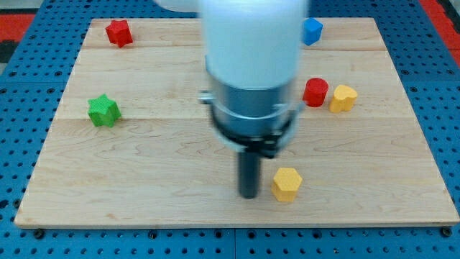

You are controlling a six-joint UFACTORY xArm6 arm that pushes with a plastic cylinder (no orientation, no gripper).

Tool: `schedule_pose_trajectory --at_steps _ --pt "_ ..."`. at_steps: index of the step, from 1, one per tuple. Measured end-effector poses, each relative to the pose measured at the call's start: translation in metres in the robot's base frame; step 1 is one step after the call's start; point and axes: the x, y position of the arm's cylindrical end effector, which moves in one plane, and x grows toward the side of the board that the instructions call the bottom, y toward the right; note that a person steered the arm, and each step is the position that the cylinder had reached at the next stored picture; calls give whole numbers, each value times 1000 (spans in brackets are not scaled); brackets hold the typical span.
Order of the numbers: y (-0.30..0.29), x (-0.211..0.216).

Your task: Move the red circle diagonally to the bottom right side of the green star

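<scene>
camera view: two red blocks [315,92], two yellow [286,184] (tool state: cannot tell).

A robotics lab bench, by the look of it: a pale wooden board [180,165] sits on a blue perforated mounting plate [29,86], with 1 white-and-grey robot arm [251,79] overhead.

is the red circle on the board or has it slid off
On the board: the red circle sits on the wooden board near its right side, just left of the yellow heart block.
</scene>
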Motion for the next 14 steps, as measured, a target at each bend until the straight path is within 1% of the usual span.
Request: schedule_pose_trajectory --at_steps 1,2,3,4,5,6,7,8,9,10,11,12,13,14 --pt "57 -3" --pt "29 -35" --pt "9 -119" --pt "8 -197" --pt "51 -221" --pt "90 -226" --pt "109 -198" --pt "65 -160" --pt "52 -113" --pt "75 -105" --pt "67 -84" --pt "-7 -65" --pt "-89 -32" --pt "-86 -69"
